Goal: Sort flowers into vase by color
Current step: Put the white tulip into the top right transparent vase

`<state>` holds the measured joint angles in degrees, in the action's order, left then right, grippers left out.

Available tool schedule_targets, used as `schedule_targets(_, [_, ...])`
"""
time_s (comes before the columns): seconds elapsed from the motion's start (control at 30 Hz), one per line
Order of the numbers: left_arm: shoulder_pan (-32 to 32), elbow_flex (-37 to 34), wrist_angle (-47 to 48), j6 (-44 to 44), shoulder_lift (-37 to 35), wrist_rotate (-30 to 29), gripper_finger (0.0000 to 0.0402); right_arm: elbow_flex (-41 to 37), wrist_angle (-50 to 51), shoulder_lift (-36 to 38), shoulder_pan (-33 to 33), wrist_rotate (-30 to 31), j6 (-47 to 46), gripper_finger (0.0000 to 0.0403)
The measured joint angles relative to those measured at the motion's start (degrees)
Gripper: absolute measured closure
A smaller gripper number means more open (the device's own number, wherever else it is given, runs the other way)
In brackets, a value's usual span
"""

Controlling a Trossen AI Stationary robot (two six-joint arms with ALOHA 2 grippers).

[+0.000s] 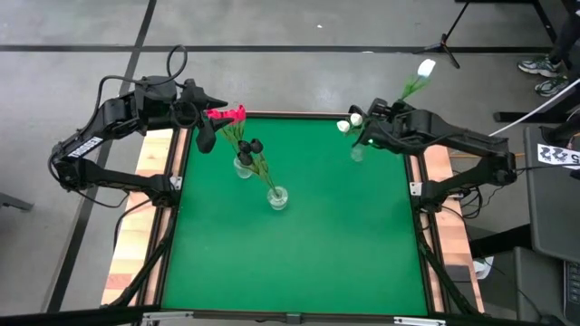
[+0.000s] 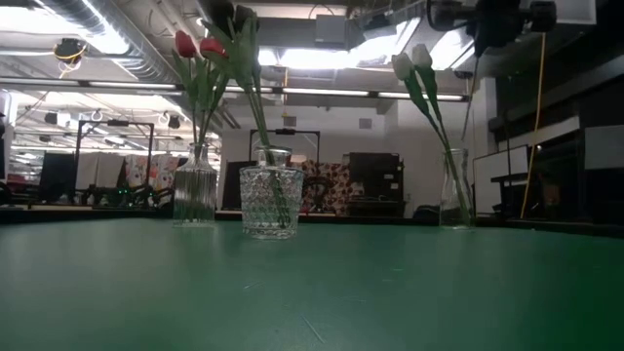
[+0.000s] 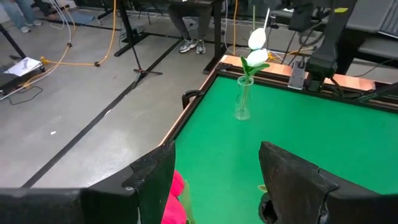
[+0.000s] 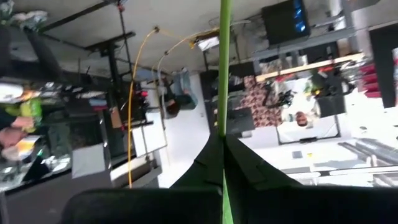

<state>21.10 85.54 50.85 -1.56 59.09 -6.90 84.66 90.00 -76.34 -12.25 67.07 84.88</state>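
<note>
Three glass vases stand on the green table point(image 1: 299, 263). A ribbed vase point(image 2: 195, 190) holds pink-red tulips point(image 1: 231, 115). A cut-glass vase point(image 2: 271, 200) holds dark-headed tulips point(image 1: 255, 146). A slim vase point(image 1: 357, 152) near the far right corner holds two white tulips point(image 3: 256, 48). My left gripper point(image 1: 206, 129) is open beside the pink-red heads; one head point(image 3: 176, 194) shows by a finger, and I cannot tell whether it touches. My right gripper point(image 1: 390, 107) is above the slim vase, shut on another white tulip point(image 1: 426, 68). My right gripper holds the white tulip by its thin green stem point(image 4: 224, 93), pinched between the two shut fingers point(image 4: 249, 168). The flower is lifted clear of the table. Its stem slants up and away from the gripper, with the white head point(image 1: 426, 68) out past the table's far edge.
A wooden rim point(image 1: 308, 116) frames the green table. The near half of the mat holds nothing that shows. Beyond the far edge are a stand point(image 3: 140, 59), cables and people's legs point(image 3: 186, 28). A person's shoes point(image 1: 541, 72) show at the far right.
</note>
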Motion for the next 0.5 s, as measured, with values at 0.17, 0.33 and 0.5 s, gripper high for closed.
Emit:
schedule_targets(0.17, [0.0,0.0,0.0,0.0,0.0,0.0,0.0171,0.0,0.0,0.0,-2.9,2.5,2.8,0.0403])
schedule_targets(0.33, [0.0,0.0,0.0,0.0,0.0,0.0,0.0171,0.0,0.0,0.0,-2.8,2.2,4.3,0.0403])
schedule_targets(0.5, [0.0,0.0,0.0,0.0,0.0,0.0,0.0171,0.0,-0.2,-0.8,-2.8,2.1,4.2,0.0403])
